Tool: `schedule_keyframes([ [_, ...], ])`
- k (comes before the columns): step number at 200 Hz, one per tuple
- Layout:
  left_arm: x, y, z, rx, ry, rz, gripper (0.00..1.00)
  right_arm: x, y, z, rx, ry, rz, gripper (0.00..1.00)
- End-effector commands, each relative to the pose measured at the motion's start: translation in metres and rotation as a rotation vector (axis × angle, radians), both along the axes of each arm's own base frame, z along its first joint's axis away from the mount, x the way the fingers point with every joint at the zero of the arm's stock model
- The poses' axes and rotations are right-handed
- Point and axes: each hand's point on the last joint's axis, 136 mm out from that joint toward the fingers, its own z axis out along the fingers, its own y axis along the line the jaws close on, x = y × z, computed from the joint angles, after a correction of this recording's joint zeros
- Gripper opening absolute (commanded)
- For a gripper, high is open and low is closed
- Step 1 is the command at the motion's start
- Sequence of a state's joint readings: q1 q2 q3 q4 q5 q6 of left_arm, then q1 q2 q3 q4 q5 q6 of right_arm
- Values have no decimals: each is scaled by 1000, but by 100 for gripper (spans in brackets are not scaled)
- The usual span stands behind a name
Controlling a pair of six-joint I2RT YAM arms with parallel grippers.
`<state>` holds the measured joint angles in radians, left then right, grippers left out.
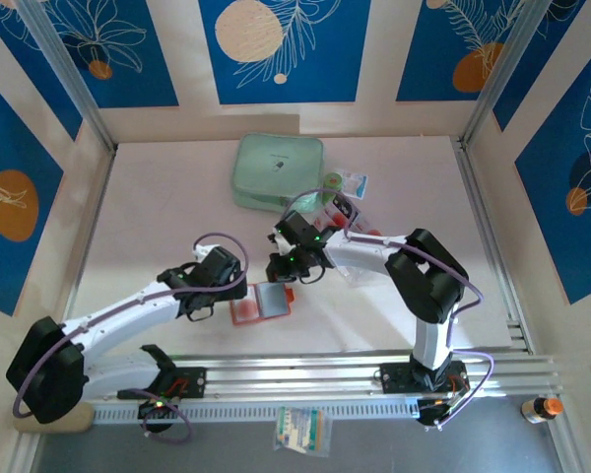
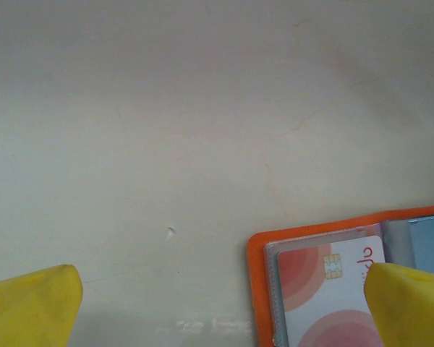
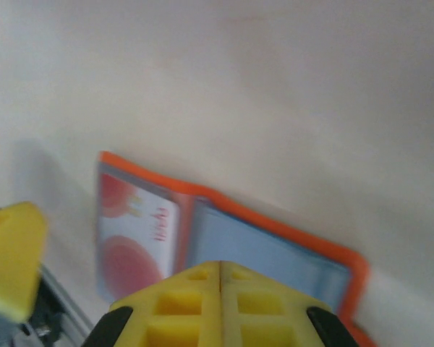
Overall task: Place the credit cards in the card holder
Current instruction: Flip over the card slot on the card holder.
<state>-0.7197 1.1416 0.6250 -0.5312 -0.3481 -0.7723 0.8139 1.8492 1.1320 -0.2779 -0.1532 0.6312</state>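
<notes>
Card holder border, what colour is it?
Orange; the card holder rim shows best in the left wrist view.

The pale table surface (image 1: 148,197) lies bare toward its far left corner and right edge. A mint-green zip case (image 1: 279,170) blocks the far edge's middle; an open orange-red folding card holder (image 1: 261,303) occupies the near middle.

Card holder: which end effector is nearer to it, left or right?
Probably right. The right end effector, shut, hangs directly over the card holder; the left end effector, open, stands beside its card-filled end, one finger at its edge.
</notes>
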Motion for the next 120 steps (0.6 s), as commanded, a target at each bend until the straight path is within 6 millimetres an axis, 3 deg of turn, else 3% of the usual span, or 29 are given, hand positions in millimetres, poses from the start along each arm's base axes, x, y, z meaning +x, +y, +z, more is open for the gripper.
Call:
schedule_keyframes([
  [1,9,-18,12,-20,-24,-50,100,-3,-10,-1,-19,-12,9,3],
  [84,0,-60,-8,6,12,-130,100,-5,-19,-15,-57,-1,22,3],
  [120,-4,-66,-11,24,12,-153,100,-9,-19,-24,-64,21,31,3],
])
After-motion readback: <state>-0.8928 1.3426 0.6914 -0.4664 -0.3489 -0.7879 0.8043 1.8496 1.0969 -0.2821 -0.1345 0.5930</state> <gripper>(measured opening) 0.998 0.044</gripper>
